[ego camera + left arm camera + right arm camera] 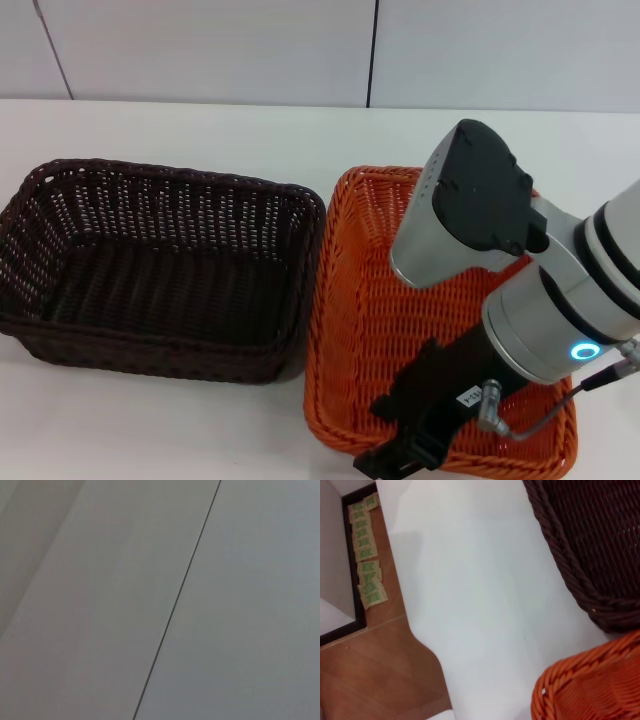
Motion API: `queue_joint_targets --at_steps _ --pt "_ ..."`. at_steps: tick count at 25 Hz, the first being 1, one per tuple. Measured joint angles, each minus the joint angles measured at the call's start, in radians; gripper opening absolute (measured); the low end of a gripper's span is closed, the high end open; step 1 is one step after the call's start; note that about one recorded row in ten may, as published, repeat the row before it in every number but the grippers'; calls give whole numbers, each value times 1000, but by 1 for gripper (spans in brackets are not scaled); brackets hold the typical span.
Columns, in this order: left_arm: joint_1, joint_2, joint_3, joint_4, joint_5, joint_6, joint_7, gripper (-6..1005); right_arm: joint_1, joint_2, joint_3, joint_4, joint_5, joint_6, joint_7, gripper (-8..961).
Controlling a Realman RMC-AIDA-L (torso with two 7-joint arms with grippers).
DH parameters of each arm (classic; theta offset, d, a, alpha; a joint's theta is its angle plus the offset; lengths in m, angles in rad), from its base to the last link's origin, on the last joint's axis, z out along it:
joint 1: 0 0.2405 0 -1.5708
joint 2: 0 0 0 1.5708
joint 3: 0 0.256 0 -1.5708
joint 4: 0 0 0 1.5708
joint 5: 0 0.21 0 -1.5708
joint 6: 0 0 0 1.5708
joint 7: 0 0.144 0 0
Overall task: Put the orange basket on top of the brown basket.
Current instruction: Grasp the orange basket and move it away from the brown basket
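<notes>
The orange basket [360, 300] sits on the white table at the right, side by side with the brown basket [150, 270] at the left; their rims nearly touch. Both are upright and empty. My right gripper [400, 455] reaches down over the orange basket, and its black end is at the basket's near rim by the front left corner. The right wrist view shows that orange corner [590, 685] and the brown basket's rim [590, 545] close together. My left gripper is out of view.
The white table [200, 130] runs back to a grey panelled wall. The right wrist view shows the table's near edge, with wooden floor [375, 665] and green labels [367, 555] below. The left wrist view shows only a wall panel seam [175, 605].
</notes>
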Motion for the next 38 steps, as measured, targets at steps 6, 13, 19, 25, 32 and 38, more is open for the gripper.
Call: queue_joint_targets --at_steps 6,13,19,25,32,38 --pt "0 0 0 0 -2 -11 0 652 25 2 3 -89 9 -12 -21 544" --pt "2 0 0 0 -2 -13 0 652 53 2 2 -176 47 -32 -38 543" --pt "11 0 0 1 -3 -15 0 652 68 2 -1 -230 43 -55 -49 492" --pt "13 0 0 0 -5 -31 0 652 87 2 -12 -271 9 -79 -50 493" --pt "15 0 0 1 -14 -38 0 652 108 2 -56 -297 2 -106 -46 494" --pt "23 1 0 0 -36 -44 0 652 109 4 -57 -273 -25 -149 -14 459"
